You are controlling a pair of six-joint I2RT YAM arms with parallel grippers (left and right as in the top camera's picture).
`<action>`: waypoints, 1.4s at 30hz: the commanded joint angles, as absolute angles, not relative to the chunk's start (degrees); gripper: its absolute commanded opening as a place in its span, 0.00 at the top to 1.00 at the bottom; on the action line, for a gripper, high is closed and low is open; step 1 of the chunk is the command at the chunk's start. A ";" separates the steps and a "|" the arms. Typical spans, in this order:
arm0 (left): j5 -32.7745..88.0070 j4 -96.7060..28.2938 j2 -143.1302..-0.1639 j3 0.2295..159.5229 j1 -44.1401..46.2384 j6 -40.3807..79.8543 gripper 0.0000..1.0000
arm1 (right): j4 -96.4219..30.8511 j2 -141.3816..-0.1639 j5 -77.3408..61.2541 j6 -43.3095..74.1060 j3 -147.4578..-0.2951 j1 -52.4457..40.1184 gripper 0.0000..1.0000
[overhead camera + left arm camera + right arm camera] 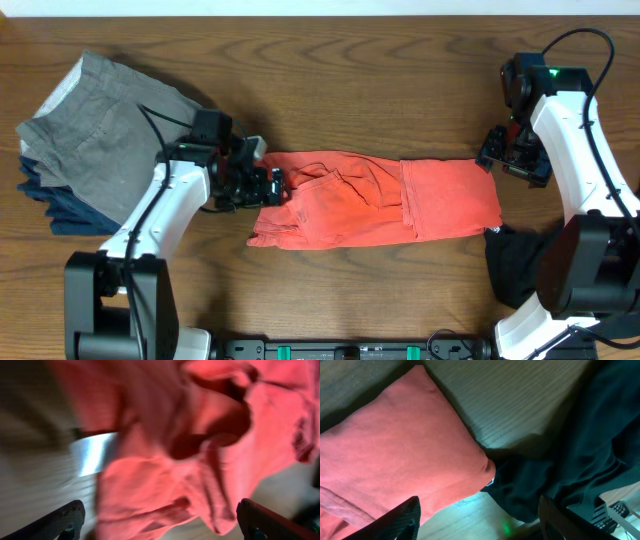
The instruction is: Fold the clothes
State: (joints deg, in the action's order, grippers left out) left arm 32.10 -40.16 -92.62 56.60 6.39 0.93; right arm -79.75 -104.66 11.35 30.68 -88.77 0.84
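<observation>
The left gripper is seen spread wide, the coral T-shirt lying crumpled between its fingers, ungripped. The right gripper is held open too, the shirt's corner just ahead. Flat edges should be pinched, not bunches.

Coral T-shirt soft matt cloth, wrinkled; table smooth wood w/ grain.
</observation>
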 commanded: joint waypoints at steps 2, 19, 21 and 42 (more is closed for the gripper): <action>40.73 -38.15 -93.97 55.77 6.20 -4.54 0.02 | -79.18 -104.38 11.53 29.71 -88.71 1.06 0.24; 28.42 -32.51 -101.65 55.72 7.86 -5.37 0.02 | -79.07 -104.38 10.02 29.61 -88.68 1.06 0.23; 28.05 -31.48 -102.94 55.72 7.86 -5.39 0.02 | -79.07 -104.38 10.07 29.52 -88.68 1.06 0.23; 27.99 -39.75 -108.09 55.77 12.12 -5.21 0.94 | -78.91 -104.38 10.02 29.50 -88.68 1.06 0.23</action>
